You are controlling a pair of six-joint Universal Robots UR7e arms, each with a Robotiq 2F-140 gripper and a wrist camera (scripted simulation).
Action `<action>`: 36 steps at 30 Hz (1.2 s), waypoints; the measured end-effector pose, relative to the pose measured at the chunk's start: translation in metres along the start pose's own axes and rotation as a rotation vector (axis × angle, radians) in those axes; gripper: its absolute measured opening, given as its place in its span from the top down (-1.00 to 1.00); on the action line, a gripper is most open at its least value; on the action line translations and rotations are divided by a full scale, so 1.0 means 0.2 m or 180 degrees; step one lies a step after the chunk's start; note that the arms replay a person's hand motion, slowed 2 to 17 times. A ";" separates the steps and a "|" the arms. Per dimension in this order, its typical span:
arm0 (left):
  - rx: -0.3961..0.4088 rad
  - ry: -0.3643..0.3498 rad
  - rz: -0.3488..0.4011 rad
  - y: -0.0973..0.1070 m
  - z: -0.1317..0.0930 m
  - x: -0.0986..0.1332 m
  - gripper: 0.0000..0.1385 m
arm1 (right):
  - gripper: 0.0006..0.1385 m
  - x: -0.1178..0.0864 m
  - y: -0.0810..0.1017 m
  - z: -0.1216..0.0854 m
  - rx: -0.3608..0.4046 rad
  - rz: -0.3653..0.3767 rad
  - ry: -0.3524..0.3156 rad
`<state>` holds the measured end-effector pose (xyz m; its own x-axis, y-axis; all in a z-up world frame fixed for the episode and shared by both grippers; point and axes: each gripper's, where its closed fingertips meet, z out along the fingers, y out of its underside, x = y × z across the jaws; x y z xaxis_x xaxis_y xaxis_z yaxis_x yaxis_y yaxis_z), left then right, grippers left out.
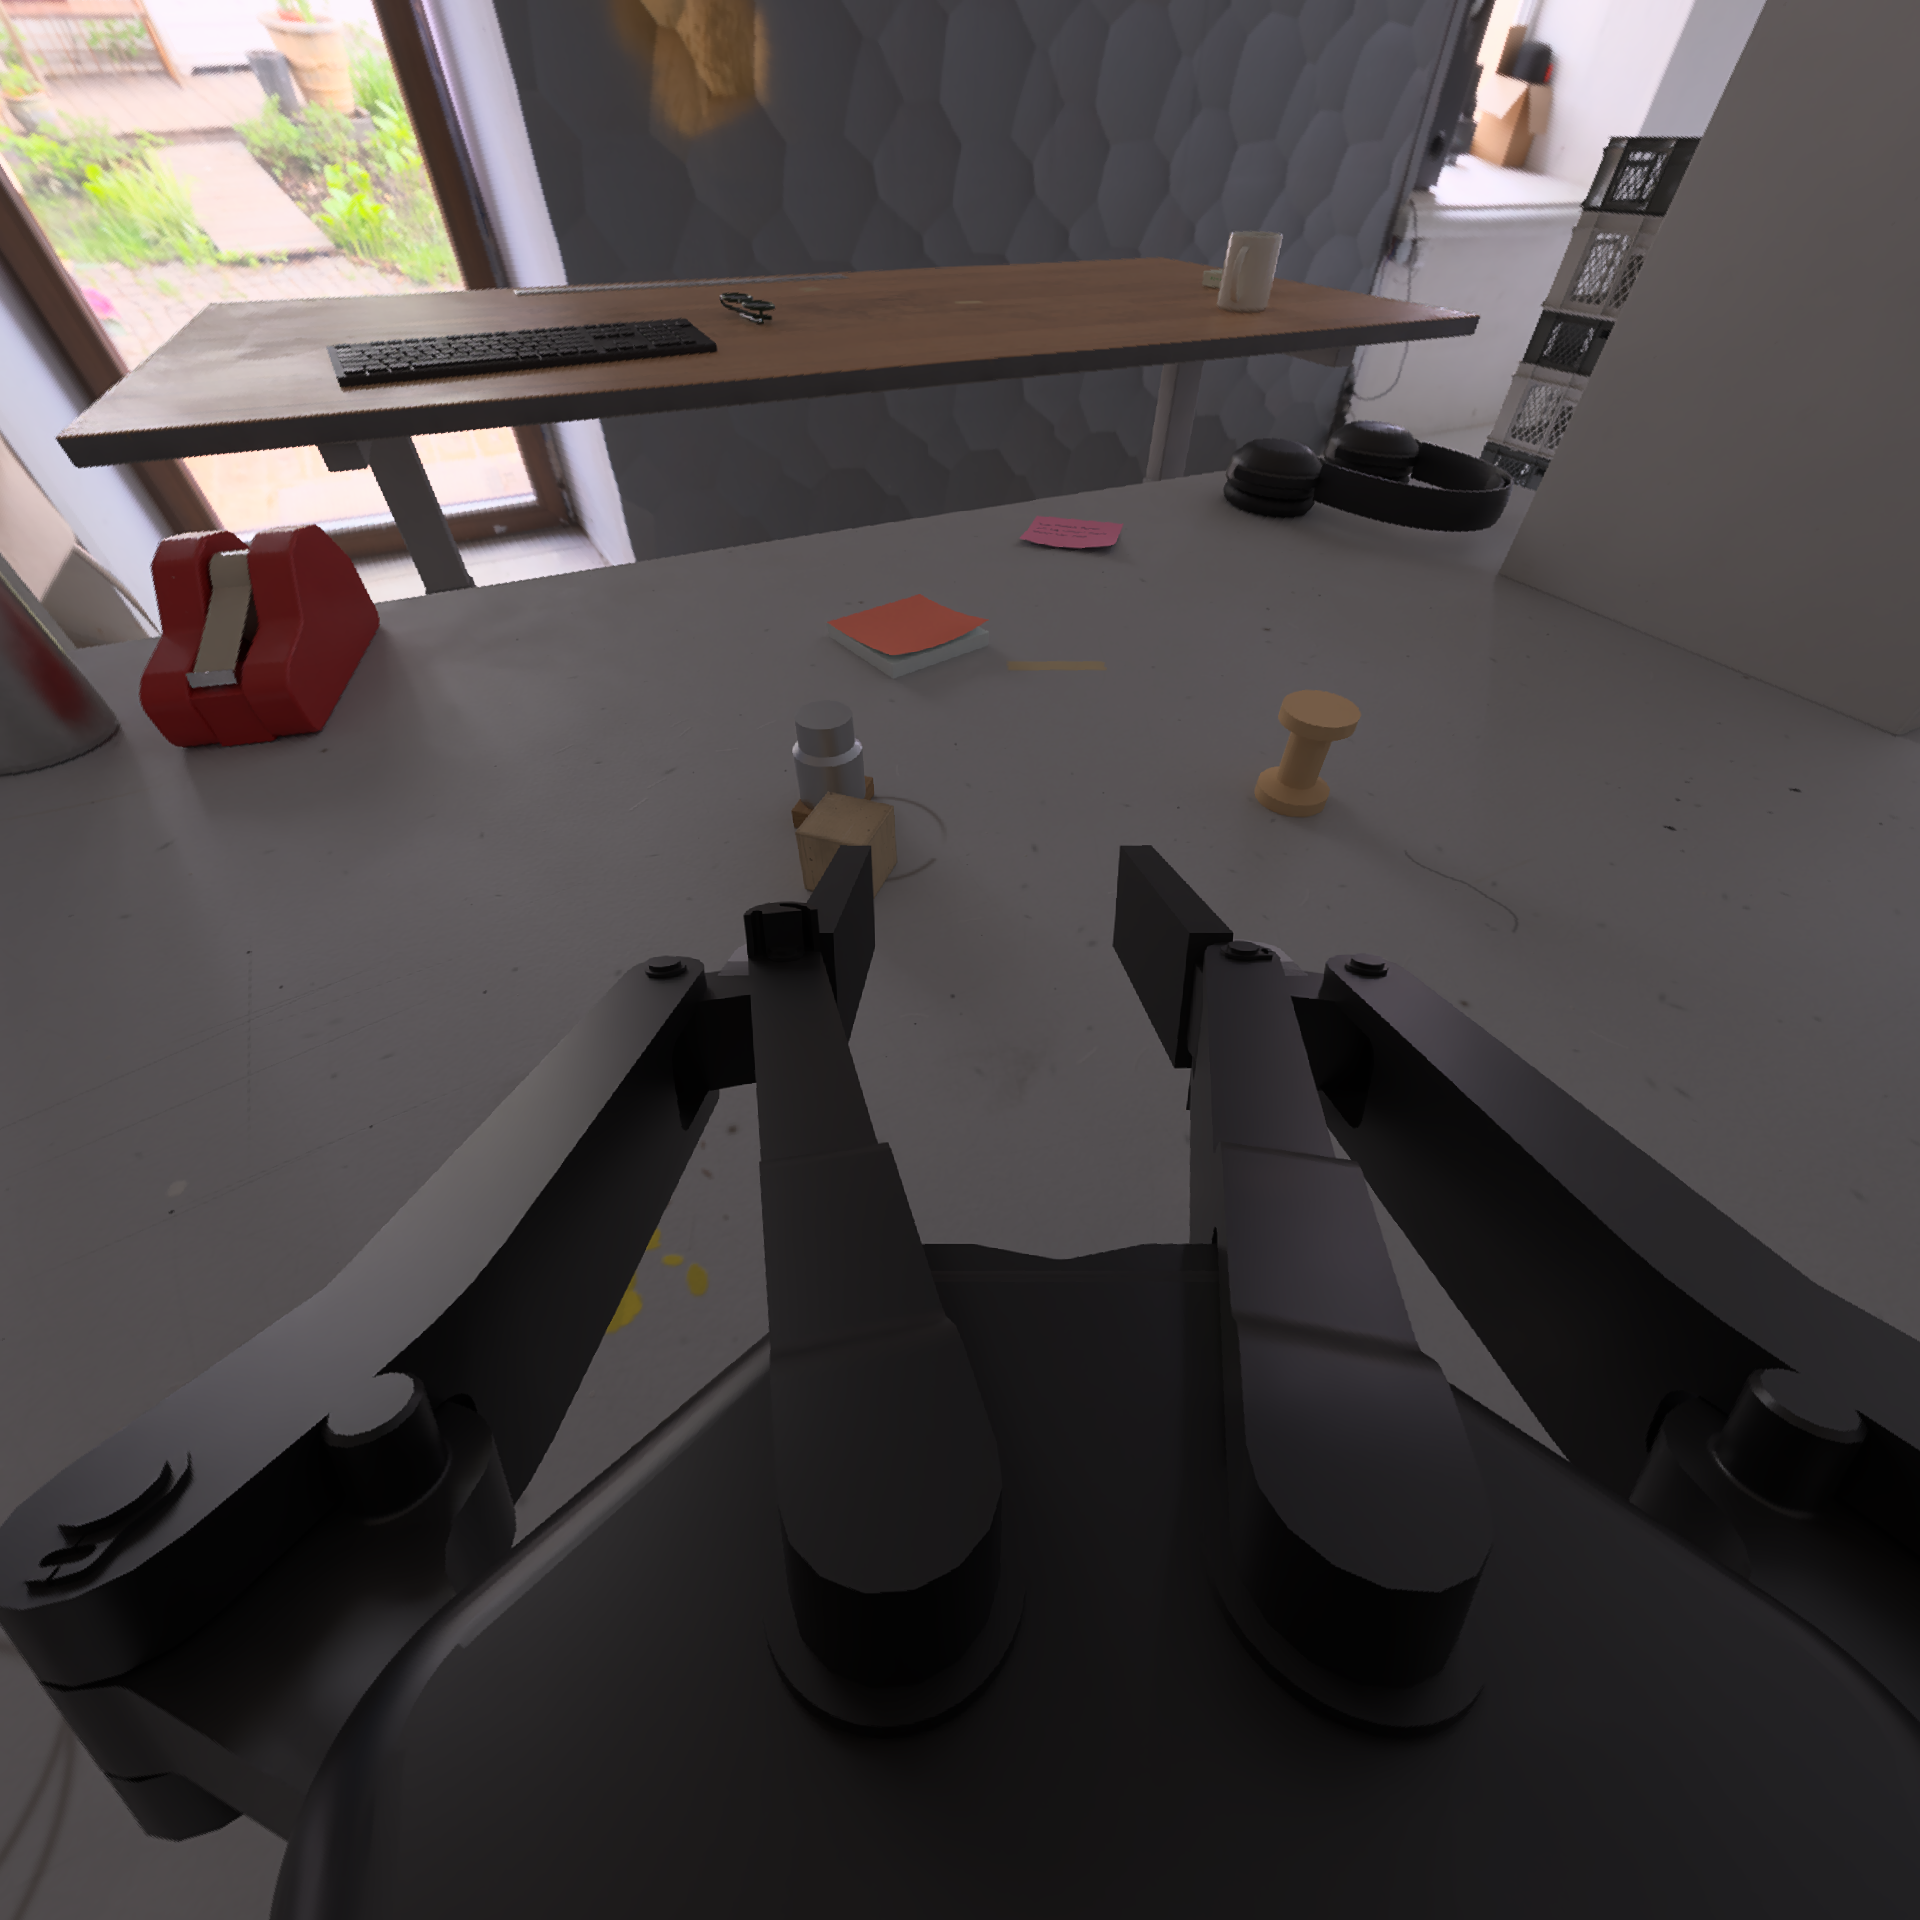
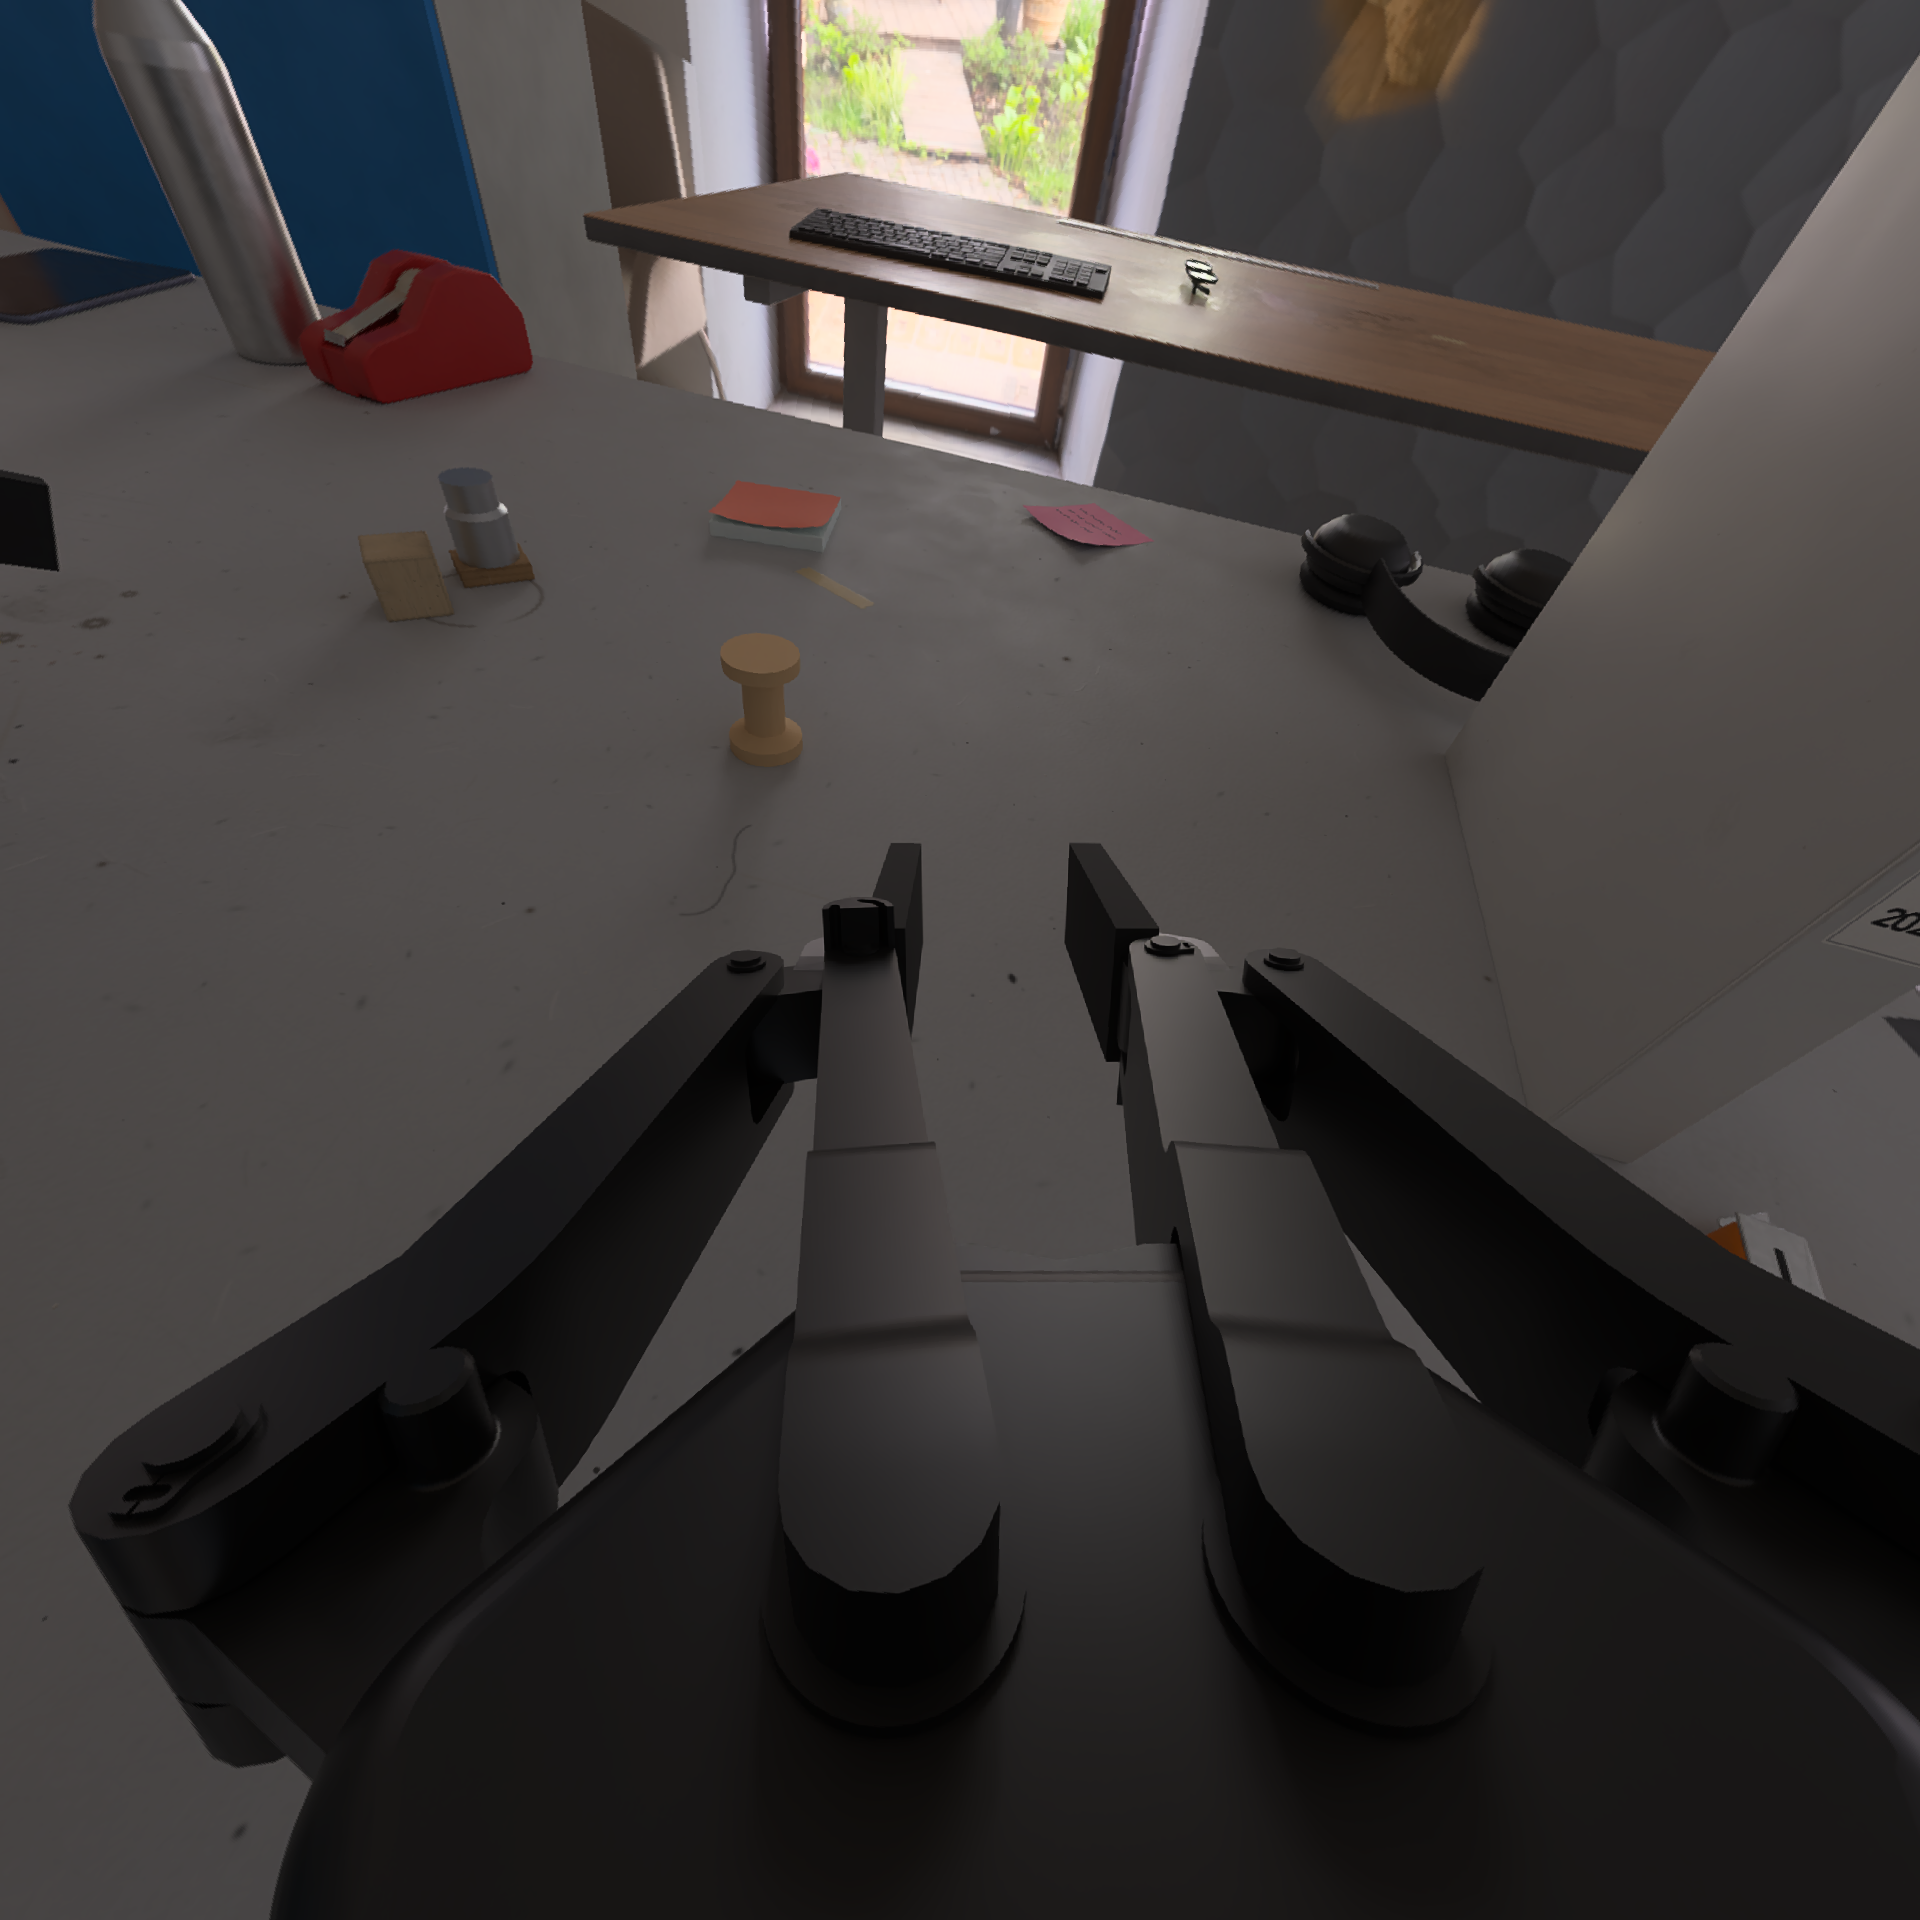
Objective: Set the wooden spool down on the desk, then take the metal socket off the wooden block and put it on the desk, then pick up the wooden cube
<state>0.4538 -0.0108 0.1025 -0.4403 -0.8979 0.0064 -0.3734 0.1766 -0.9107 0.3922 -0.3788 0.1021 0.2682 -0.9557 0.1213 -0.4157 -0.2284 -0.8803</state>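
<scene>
Desk (image 1: 416, 935), pale grey and lightly scuffed, carried every item listed; second desk (image 1: 935, 322) of brown wood stood beyond it, bearing a black keyboard (image 1: 520, 350) and a pale mug (image 1: 1247, 270); left gripper (image 1: 992, 904), black, hung above the grey desk with jaws parted and nothing between them, its left fingertip overlapping the wooden cube in the left wrist view; right gripper (image 2: 992, 894), black, likewise released and empty, poised over bare desk with the wooden spool ahead of it; metal bottle (image 2: 208, 177) stood upright at the far left, touching or just beside the tape dispenser; red tape dispenser (image 1: 260, 634) sat near the far edge; black headphones (image 1: 1361, 483) lay at the far right by a white panel; pad of notes (image 1: 909, 634) with an orange top sheet lay mid-desk; pink note (image 1: 1070, 533) lay beyond it; wooden cube (image 1: 847, 836), pale, rested on the desk just beside the wooden block; metal socket (image 1: 826, 748), grey and stepped, stood upright on the wooden block (image 2: 494, 568), a thin brown slab; wooden spool (image 1: 1304, 753) stood upright on the desk, well apart from the cube.
</scene>
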 end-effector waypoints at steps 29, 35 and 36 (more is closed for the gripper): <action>-0.0051 0.0108 -0.0016 -0.01 0.03 -0.02 0.11 | 0.46 -0.01 0.00 0.00 -0.0044 0.0010 0.0048; -0.0081 0.0038 0.0096 -0.05 0.06 -0.06 0.14 | 0.46 0.00 0.00 0.00 -0.0046 0.0018 0.0054; -0.0087 0.0029 0.0117 -0.05 0.07 -0.07 0.14 | 0.46 0.00 0.00 0.00 -0.0045 0.0019 0.0054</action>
<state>0.4752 -0.0058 0.1068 -0.4615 -0.8869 -0.0231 -0.3790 0.2206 -0.8987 0.3927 -0.3784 0.1020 0.2510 -0.9600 0.1239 -0.4297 -0.2252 -0.8745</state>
